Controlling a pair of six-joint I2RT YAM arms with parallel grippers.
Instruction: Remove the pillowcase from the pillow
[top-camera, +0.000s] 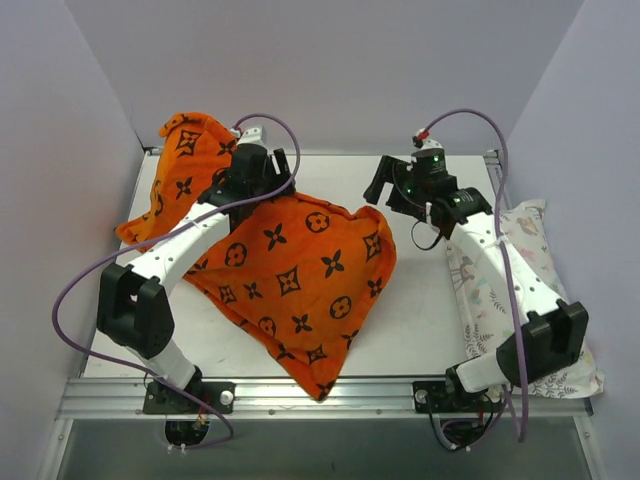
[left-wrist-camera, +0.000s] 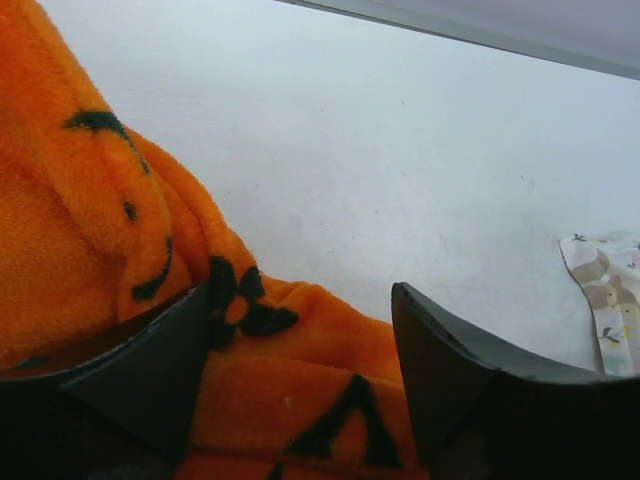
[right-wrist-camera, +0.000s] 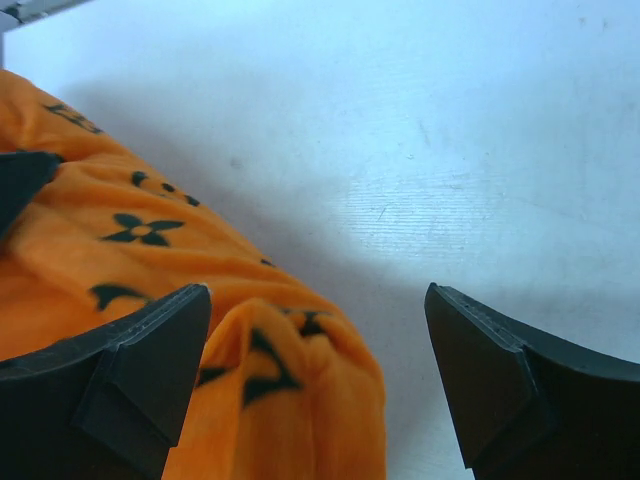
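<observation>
The orange pillowcase with black motifs lies bulging across the middle of the table, and one end is bunched at the far left. The white pillow is hidden; no white shows from under the fabric. My left gripper is at the pillowcase's far edge. In the left wrist view it is open, with a fold of the pillowcase lying between the jaws. My right gripper is at the pillowcase's far right corner. In the right wrist view it is open over a bunched fold of the pillowcase, nearer its left finger.
A white animal-print pillow lies along the right side, under my right arm, and its corner shows in the left wrist view. The white table has grey walls at the back and on both sides.
</observation>
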